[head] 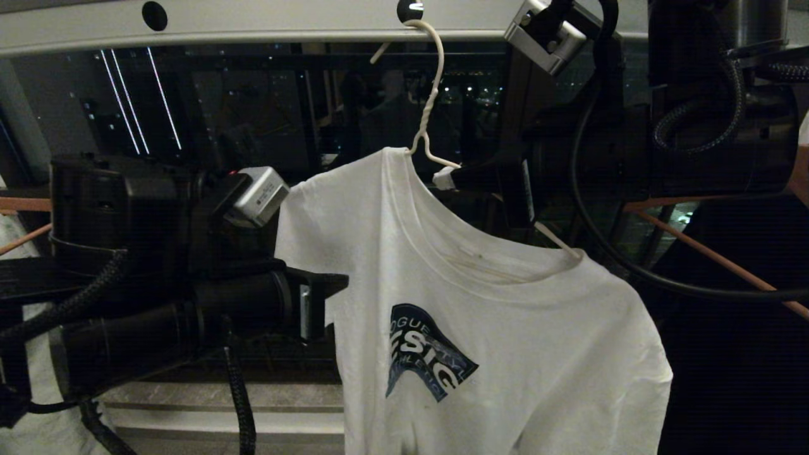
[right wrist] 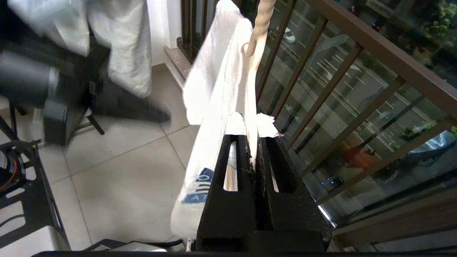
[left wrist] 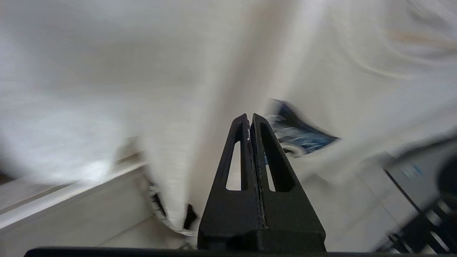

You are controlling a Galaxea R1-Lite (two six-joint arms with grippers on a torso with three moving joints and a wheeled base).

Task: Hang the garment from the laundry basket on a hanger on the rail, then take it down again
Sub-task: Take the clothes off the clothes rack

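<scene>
Pinching the hanger [right wrist: 254,67] by its bare wire arm just below the twisted neck, the right gripper [right wrist: 252,123] has its white-tipped fingers closed on the wire; the right wrist view shows this grip close up, while the head view shows only the taped tips [head: 444,179] meeting the wire beside the collar. That wrist view also takes in the brown balustrade [right wrist: 360,46] and the street beyond it, which the head view leaves as dark glass. The left gripper [left wrist: 249,119] is clamped tight with nothing visibly between its fingers, pointing at the white cloth of the garment [left wrist: 200,82] near the blue graphic; from the head view the left arm [head: 189,265] sits beside the shirt's left sleeve edge, its dark fingertips visible against the cloth. The garment [head: 505,328] hangs on the hanger [head: 428,95], its length running downward and the chest graphic facing the robot, shoulders sloping down toward the robot's right. The hanger's hook reaches up into a round hole of the rail [head: 265,22], its neck nearly upright.
</scene>
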